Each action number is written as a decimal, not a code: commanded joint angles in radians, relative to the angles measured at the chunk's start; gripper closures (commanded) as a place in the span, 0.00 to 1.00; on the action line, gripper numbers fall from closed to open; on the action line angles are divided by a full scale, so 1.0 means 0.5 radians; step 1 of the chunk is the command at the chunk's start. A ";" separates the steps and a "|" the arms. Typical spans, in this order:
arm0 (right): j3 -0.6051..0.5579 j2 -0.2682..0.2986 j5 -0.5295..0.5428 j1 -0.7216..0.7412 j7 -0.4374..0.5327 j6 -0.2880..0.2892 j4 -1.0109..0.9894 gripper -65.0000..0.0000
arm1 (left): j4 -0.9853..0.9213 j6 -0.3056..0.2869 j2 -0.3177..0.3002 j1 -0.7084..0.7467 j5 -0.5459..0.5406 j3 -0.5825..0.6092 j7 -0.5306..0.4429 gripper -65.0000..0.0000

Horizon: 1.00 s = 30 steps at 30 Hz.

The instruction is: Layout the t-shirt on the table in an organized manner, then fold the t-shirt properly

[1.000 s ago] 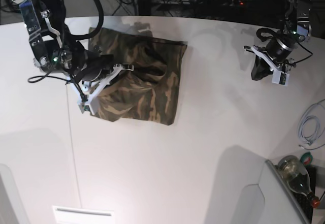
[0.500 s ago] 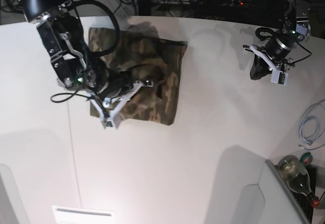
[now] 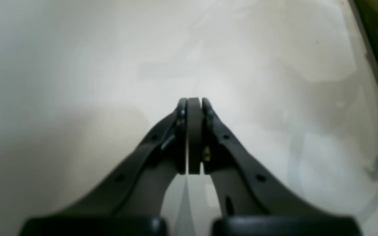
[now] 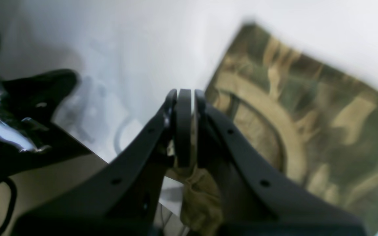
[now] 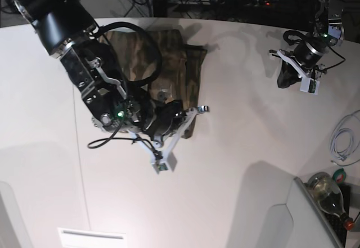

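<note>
I see the t-shirt [image 5: 169,62] lying bunched on the far part of the white bench [image 5: 225,169], its camouflage cloth partly hidden under my right arm. In the right wrist view the tan-ribbed neckline [image 4: 274,121] curves across the cloth; any print there is too blurred for me to read. The right pincer [image 5: 198,110] sits at the shirt's near edge with its jaws pressed together, and a fold of camouflage cloth hangs just behind them; I cannot tell whether they pinch it. The left pincer [image 3: 190,105] is closed on nothing, well apart from the shirt, above bare bench. At the bench's near right corner a clear glass bottle [image 5: 329,194] lies beside a coiled pale cable [image 5: 343,141].
</note>
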 commanded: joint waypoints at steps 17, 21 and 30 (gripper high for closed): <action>-0.454 0.070 -0.623 0.090 0.022 0.008 0.118 0.52 | 0.034 -0.009 -0.014 -0.009 -0.016 0.004 -0.047 1.00; -0.485 -0.004 -0.630 0.191 0.055 0.259 -0.035 0.17 | 0.037 -0.009 -0.014 -0.006 -0.016 0.004 -0.047 1.00; -0.494 -0.185 -0.630 0.424 0.344 0.517 -0.729 0.29 | 0.022 -0.009 -0.023 0.041 -0.016 -0.018 -0.047 1.00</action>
